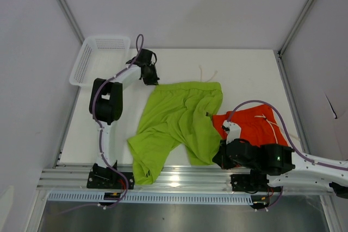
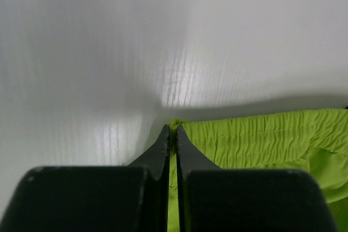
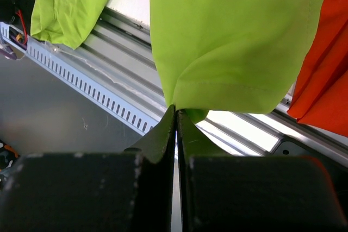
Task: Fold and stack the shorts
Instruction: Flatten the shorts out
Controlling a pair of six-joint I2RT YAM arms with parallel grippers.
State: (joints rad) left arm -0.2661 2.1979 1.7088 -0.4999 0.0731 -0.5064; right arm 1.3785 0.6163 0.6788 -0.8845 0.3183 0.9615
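Note:
The lime green shorts [image 1: 176, 120] lie spread across the middle of the table, waistband toward the back, one leg hanging over the near rail. My left gripper [image 1: 151, 81] is shut on the waistband's left corner; the left wrist view shows the gripper [image 2: 172, 130] pinching that corner of the green shorts [image 2: 261, 139]. My right gripper [image 1: 218, 160] is shut on the right leg's hem; the right wrist view shows the gripper [image 3: 176, 110] with green fabric [image 3: 228, 36] hanging from it. The orange shorts [image 1: 253, 129] lie at the right, partly under the green shorts and my right arm, and show in the right wrist view [image 3: 326, 80].
A white mesh basket [image 1: 100, 58] stands at the back left corner. The metal rail [image 1: 185, 177] runs along the table's near edge. White drawstrings [image 1: 208, 74] lie behind the green waistband. Enclosure walls stand on both sides.

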